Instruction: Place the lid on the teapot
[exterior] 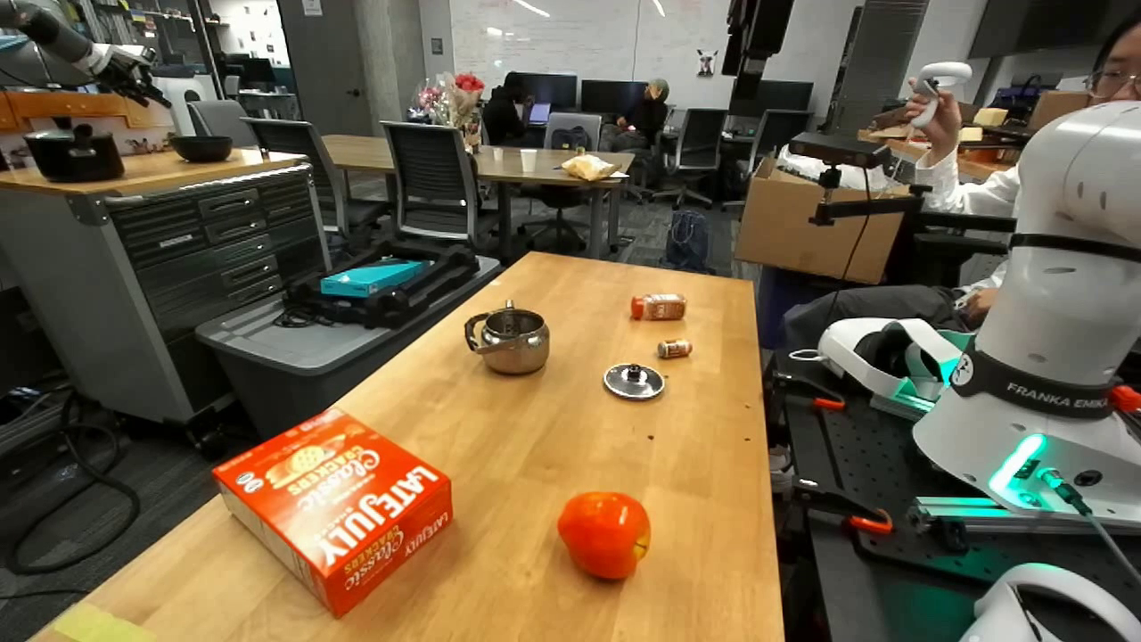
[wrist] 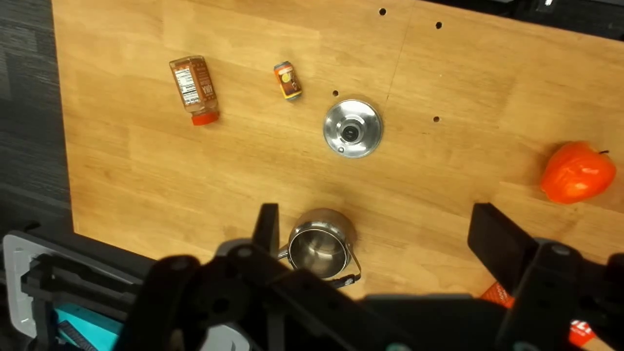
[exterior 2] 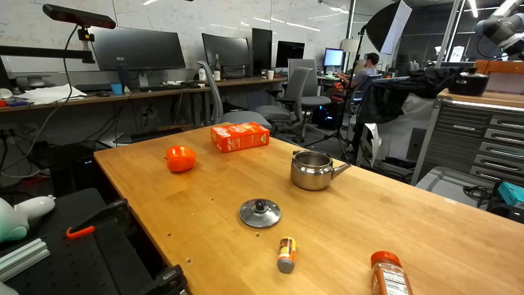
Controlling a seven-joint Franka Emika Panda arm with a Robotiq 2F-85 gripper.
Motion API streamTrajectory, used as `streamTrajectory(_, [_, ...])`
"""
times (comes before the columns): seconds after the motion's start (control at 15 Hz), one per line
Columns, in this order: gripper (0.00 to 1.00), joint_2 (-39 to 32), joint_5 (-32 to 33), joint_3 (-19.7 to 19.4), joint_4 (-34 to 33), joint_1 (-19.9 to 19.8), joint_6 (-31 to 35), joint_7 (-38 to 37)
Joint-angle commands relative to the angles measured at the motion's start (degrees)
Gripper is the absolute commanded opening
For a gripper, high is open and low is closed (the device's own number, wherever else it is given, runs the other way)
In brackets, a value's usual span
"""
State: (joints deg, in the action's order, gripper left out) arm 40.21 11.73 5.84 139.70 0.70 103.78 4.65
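In the wrist view I have the claw (wrist: pixel 378 219) spread wide, its two dark fingers (wrist: pixel 499 246) well apart above the pale brown wooden tabletop (exterior: pixel 508 437). The lid (wrist: pixel 353 127), a round, flat disc of silvery metal with a black knob at its centre, lies knob up on the wood, just beside a small dark hole (wrist: pixel 335 93). The teapot (exterior 2: pixel 312 177), a squat, round, shiny silver metal pot with a spout, stands upright and uncovered, apart from the lid (its dark-gripped handle is folded down to one side). On my wrist feed its mouth shows between the fingers, closer to one than the other, and I can't judge from here how high they hang. Near the lid I see a small orange, yellow and brown cylinder (wrist: pixel 288 80) lying on its side; farther off, a clear bottle (wrist: pixel 193 87) with reddish-brown contents and a red cap lies on its side too. In both exterior views I get a glossy orange-red ball (exterior: pixel 606 535), roughly apple-shaped, and a red cardboard cracker box (exterior: pixel 334 508) lying flat, each well apart from the pot. In an exterior view the rig's white base (exterior: pixel 994 428) stands beside the tabletop, a green light (exterior: pixel 1016 464) glowing on it.
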Motion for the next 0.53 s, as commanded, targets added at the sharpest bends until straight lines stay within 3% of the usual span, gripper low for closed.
streamTrajectory(0.0, [1.00, 0.57, -0.04, -2.03, -0.64, 1.05, 0.09, 0.00])
streamTrajectory(0.47, [1.00, -2.83, -4.00, -5.68, 1.00, 1.26, 9.14, -0.05])
